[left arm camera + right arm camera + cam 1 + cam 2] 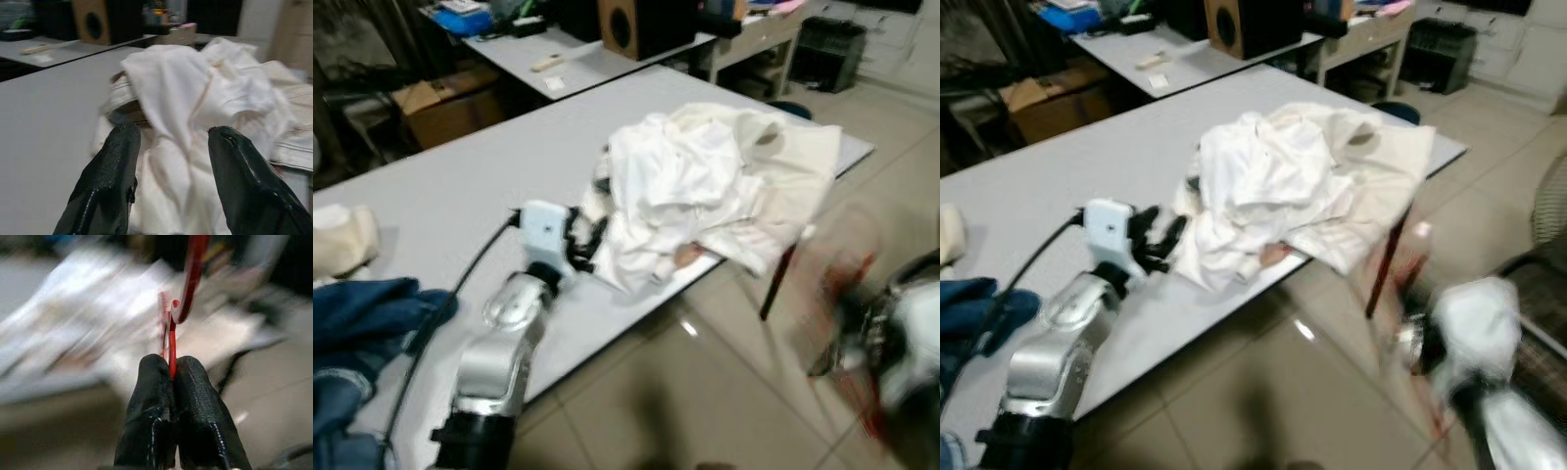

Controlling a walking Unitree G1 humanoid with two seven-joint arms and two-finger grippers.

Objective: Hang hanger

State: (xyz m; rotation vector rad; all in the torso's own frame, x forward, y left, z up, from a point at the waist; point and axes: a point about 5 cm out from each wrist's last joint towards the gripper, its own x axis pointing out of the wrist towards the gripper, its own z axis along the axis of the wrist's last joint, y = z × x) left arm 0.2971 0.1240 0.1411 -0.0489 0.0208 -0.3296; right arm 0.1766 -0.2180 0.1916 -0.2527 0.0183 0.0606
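A red hanger [172, 333] sits pinched between the pressed-together black fingers [151, 396] of my right gripper [171, 374], its thin wire rising from the pads to a curved hook at the top; in the head views that arm is a smear of motion off the table's near corner, over the tiled floor [724, 392], with only a red streak [847, 284] showing where the hanger rides. My left gripper [171, 147] is moving over the grey table [440, 196] with its two fingers [115, 166] spread wide, their tips right at the near edge of the heap of white clothes [705, 186], a fold of cloth lying in the gap between them but not clamped. Blue denim [362, 323] lies at the table's left end, well apart from the work. To my eye the job now is to marry hanger and garment, and I would do it slowly: the right wrist picture is too blurred to judge how squarely the wire sits in the pads, so I would let that arm settle first, keep the pinch firm so the thin wire cannot swivel, and use the left fingers to lift one neckline clear of the tangle rather than a handful. I cannot yet tell which garment in the pile is uppermost.
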